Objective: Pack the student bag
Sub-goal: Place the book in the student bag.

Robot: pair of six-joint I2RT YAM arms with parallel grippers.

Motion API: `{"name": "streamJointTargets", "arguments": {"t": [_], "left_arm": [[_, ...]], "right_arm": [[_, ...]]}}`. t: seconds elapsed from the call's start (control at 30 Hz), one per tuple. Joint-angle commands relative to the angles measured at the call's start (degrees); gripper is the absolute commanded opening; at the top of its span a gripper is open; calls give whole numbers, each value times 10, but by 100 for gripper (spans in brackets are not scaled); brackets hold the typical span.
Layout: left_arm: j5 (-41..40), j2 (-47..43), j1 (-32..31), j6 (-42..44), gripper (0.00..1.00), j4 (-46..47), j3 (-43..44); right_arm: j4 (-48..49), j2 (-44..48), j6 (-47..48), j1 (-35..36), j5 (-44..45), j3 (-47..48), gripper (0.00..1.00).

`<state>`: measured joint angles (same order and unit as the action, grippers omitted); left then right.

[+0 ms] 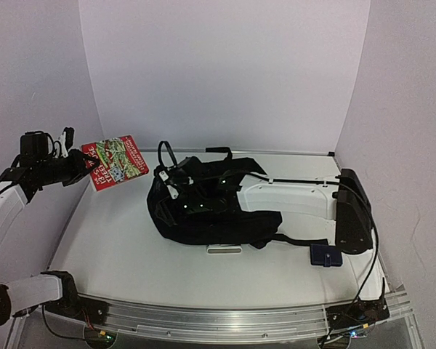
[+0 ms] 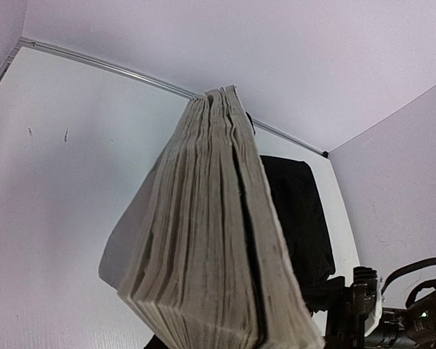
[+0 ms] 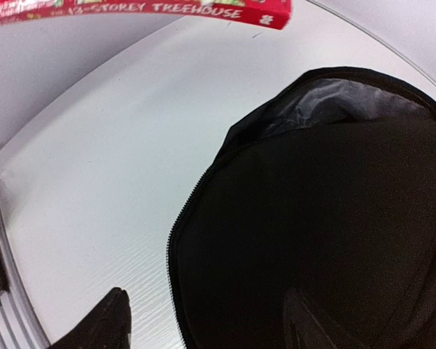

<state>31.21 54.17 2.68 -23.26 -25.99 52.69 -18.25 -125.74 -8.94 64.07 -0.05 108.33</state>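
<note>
the left gripper (image 1: 85,166) is clamped on a red-covered book (image 1: 116,161), holding it in the air at the upper left of the top view, clear of the table (image 1: 131,247). in the left wrist view the book's page edges (image 2: 211,240) fill the middle of the frame. the right gripper (image 3: 203,305) stands spread. one of its fingers (image 3: 105,323) is over bare table and the other over black fabric, and the zip edge lies between them, not pinched.

the table is white, pale walls (image 1: 218,73) close it in on three sides, and a metal rail (image 1: 225,320) runs along the bottom of the frame.

the student bag (image 1: 203,207) lies flat at the centre of the table. its long axis runs left to right, its top loop (image 1: 163,153) is at the middle of the back edge, and its straps trail right toward a small dark-blue pouch (image 1: 325,254). grey lining shows in its opening (image 3: 349,102).
</note>
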Motion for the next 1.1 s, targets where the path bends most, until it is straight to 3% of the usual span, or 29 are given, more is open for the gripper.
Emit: {"name": "streamJointTargets", "arguments": {"t": [0.0, 0.2, 0.47, 0.67, 0.83, 1.07], "left_arm": [[-5, -5, 1, 25, 0, 33, 10], [7, 5, 1, 24, 0, 33, 8], [21, 9, 1, 17, 0, 39, 7], [22, -2, 1, -17, 0, 46, 6], [26, -27, 1, -91, 0, 75, -20], [129, -18, -6, -208, 0, 143, -90]], "right_arm": [[-18, -49, 25, 5, -18, 67, 64], [-19, -102, 20, 5, 27, 108, 59], [-11, -79, -24, 5, 77, 115, 25], [22, -22, -103, 5, 169, 75, 0], [60, 43, -172, 5, 270, 0, 0], [147, 124, -245, 5, 335, -111, 0]]}}
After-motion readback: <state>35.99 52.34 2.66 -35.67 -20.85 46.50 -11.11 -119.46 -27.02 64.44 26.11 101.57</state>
